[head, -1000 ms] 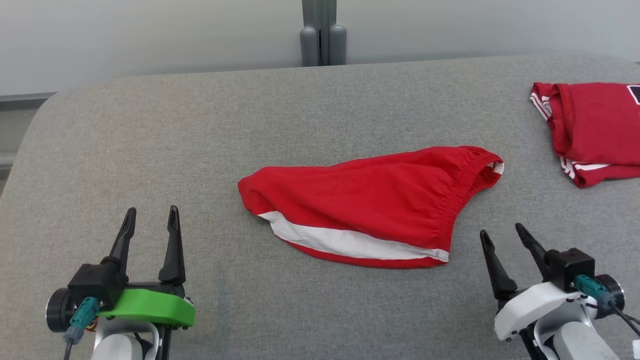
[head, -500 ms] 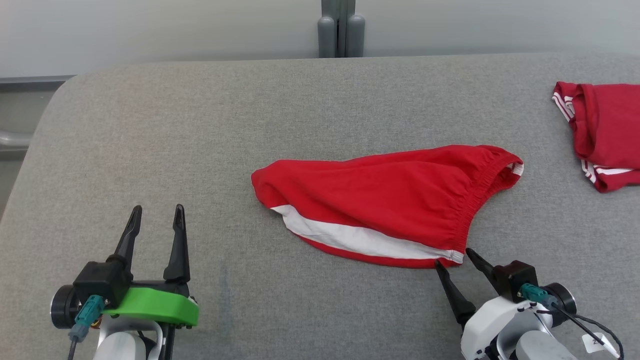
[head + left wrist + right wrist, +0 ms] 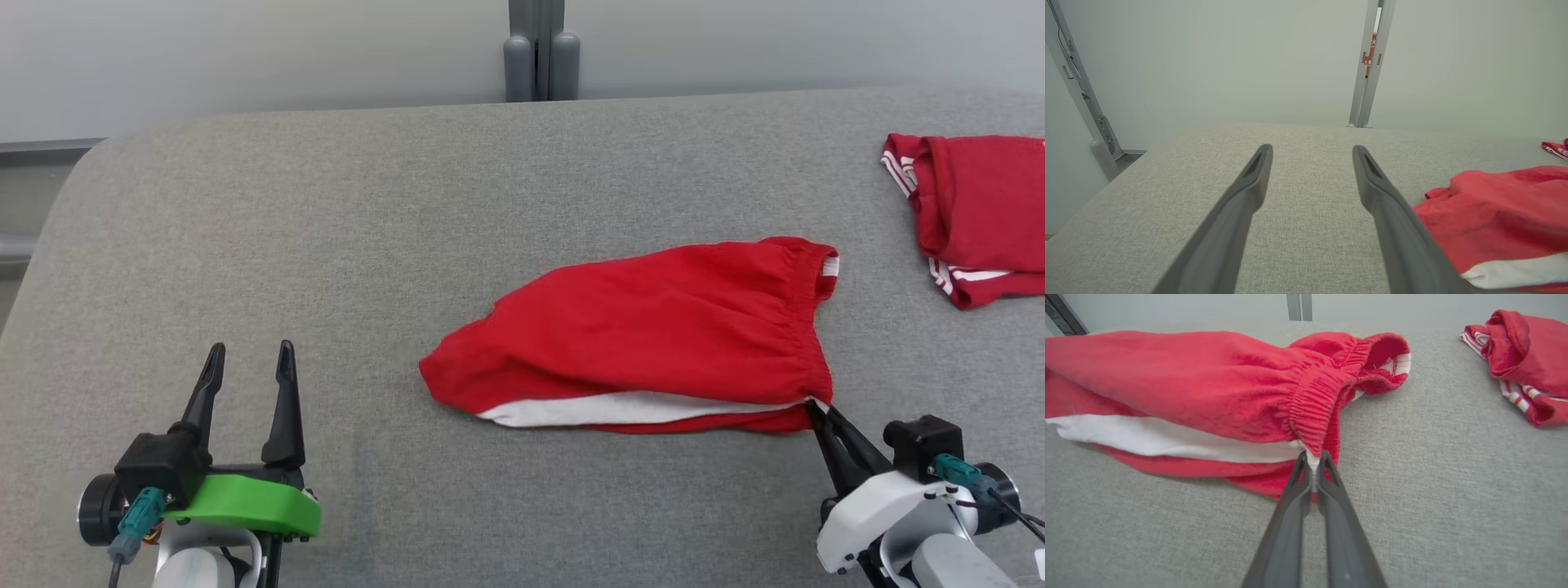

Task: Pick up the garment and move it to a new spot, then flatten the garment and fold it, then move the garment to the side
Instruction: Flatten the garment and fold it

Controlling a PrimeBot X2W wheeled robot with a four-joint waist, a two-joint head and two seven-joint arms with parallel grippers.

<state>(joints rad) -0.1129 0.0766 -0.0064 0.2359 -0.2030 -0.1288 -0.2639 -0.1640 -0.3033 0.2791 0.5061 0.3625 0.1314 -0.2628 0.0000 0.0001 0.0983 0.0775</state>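
Garment (image 3: 645,327) lies rumpled, its waistband corner (image 3: 1311,451) pinched by the right gripper (image 3: 819,408); left gripper (image 3: 249,359) gapes empty; moving, flattening, folding all remain.

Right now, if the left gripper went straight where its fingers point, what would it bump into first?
Probably nothing soon: the left gripper points across bare grey table, the red shorts off to its right. Past the far edge, likely the pale wall.
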